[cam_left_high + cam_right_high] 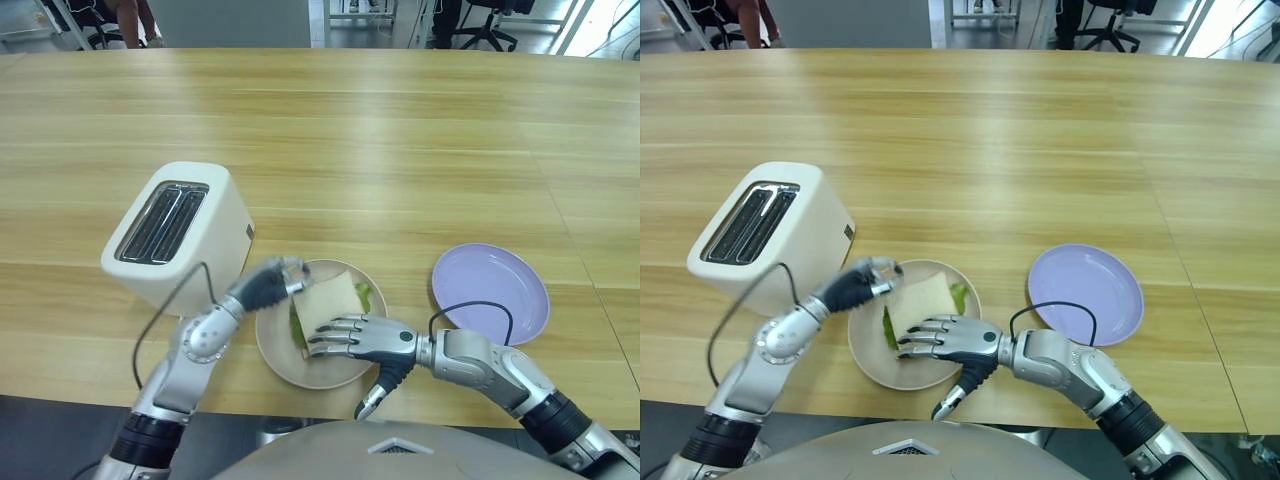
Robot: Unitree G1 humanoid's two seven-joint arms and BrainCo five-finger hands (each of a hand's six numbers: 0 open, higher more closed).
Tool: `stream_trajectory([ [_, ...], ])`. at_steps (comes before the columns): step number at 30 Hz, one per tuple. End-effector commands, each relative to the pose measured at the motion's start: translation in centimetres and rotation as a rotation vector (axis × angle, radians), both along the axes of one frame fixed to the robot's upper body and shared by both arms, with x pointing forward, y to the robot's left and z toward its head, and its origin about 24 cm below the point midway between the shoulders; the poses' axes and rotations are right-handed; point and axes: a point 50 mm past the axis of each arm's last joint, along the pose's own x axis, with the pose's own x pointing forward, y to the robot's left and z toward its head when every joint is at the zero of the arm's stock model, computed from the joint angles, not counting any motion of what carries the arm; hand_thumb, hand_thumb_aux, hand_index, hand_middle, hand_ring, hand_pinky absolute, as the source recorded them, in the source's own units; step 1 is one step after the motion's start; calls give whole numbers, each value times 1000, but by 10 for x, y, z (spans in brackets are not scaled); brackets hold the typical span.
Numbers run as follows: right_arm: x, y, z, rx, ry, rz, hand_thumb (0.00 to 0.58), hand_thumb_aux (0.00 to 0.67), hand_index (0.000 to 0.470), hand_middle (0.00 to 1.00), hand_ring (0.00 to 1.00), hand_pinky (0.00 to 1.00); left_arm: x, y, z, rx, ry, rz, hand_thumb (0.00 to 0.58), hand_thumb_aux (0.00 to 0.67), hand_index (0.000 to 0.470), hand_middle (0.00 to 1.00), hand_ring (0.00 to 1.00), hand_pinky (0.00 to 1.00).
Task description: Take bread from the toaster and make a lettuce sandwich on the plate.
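Right of the toaster [178, 237], the left hand [266, 285] – fingers curled – moves empty by the far-left corner of the bread [335, 298], lying over lettuce [364, 296] on the plate [300, 372]. The right hand [362, 338] – fingers spread, holding nothing – rests on its near edge.

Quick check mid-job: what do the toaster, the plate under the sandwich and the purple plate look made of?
Toaster: smooth, matte cream shell, probably plastic or painted metal; the slots on top look like dark metal.
Tan plate under the sandwich: matte and evenly coloured, plastic or ceramic; I cannot tell which.
Purple plate: smooth with a soft sheen, likely plastic.
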Motion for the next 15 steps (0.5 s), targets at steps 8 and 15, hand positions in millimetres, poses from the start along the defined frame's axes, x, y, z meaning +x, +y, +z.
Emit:
stream_trajectory([
  [8, 8, -7, -33, -87, 144, -139, 436, 336, 231, 0, 0, 0, -31, -2, 83, -223, -558, 1, 480, 391, 269, 0, 0, 0],
  [15, 28, 5, 31, 604, 339, -326, 580, 670, 460, 0, 0, 0, -45, -2, 68, -741, -261, -206, 580, 670, 460, 271, 271, 271],
])
